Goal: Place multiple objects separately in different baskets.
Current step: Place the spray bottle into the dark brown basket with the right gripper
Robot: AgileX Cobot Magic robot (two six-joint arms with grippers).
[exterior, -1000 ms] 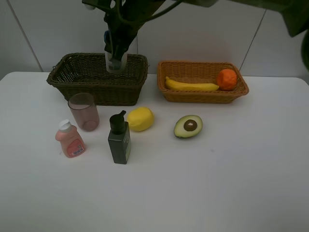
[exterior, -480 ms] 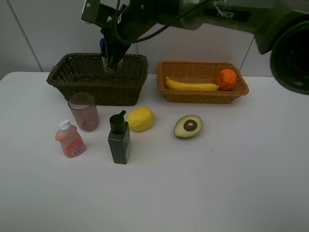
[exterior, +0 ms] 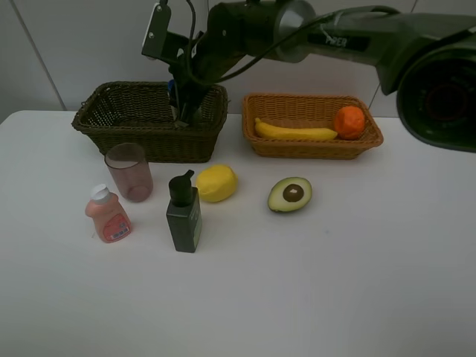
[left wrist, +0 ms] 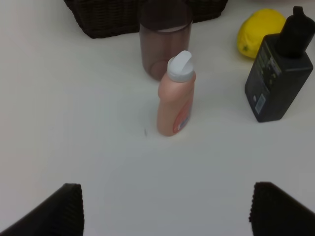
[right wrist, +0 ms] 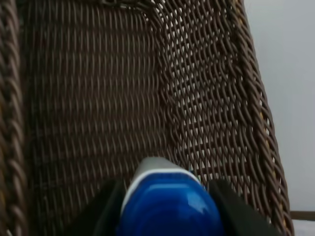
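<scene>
My right fingers (right wrist: 101, 211) look clenched on the white blue-capped bottle (right wrist: 170, 204), held low inside the dark basket (exterior: 149, 137), but its base is hidden, so releasing before it's seated could topple it.

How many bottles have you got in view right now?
3. The small pink bottle and dark green pump bottle stand on the table; the blue-capped bottle is in the right pincer, inside the dark basket. More could lie hidden in that basket.
</scene>
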